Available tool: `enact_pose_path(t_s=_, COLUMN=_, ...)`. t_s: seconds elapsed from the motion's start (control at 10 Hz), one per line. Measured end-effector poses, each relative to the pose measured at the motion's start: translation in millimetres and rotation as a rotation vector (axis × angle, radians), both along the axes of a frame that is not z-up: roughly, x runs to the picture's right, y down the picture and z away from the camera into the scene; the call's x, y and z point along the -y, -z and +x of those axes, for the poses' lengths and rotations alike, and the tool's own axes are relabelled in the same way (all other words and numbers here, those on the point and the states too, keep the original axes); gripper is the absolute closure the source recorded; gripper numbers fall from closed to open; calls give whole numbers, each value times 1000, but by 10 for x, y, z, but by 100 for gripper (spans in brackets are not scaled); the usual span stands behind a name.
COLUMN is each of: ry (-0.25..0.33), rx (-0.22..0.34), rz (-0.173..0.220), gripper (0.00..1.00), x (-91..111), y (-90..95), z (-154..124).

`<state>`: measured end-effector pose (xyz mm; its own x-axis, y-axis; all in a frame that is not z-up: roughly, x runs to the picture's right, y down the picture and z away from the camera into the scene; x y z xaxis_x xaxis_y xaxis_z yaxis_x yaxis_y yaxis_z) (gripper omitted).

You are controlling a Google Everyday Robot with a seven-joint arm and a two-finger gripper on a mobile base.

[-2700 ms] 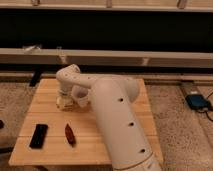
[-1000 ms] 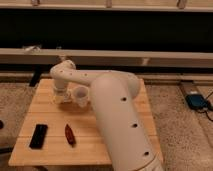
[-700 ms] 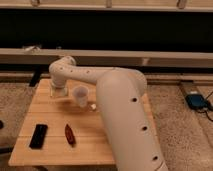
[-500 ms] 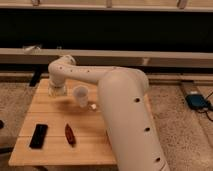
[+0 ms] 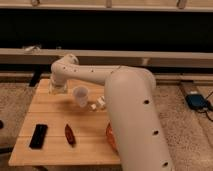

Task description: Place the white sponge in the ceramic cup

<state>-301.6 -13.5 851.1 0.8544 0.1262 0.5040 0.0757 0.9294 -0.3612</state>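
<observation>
The ceramic cup (image 5: 80, 95) is small and white and stands upright on the wooden table (image 5: 50, 115), a little back of its middle. My gripper (image 5: 57, 90) hangs from the arm's bent wrist over the table's back left part, a short way left of the cup and apart from it. I cannot make out the white sponge as a separate block; something pale shows at the gripper's tip. A small elongated white object (image 5: 98, 104) lies just right of the cup.
A black flat object (image 5: 38, 136) lies at the front left, and a dark red object (image 5: 70, 134) beside it. An orange bowl (image 5: 109, 137) is mostly hidden behind my large white arm (image 5: 130, 115), which covers the table's right side. A dark wall runs behind.
My arm has risen. The gripper moved mostly upward at the back left, and the cup now stands uncovered.
</observation>
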Motion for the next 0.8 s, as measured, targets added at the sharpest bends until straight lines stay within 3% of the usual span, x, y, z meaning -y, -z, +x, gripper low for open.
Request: enact_pose_path(t_s=0.8, ry=-90, rx=41, rz=34, gripper=100, x=270, y=211, z=218)
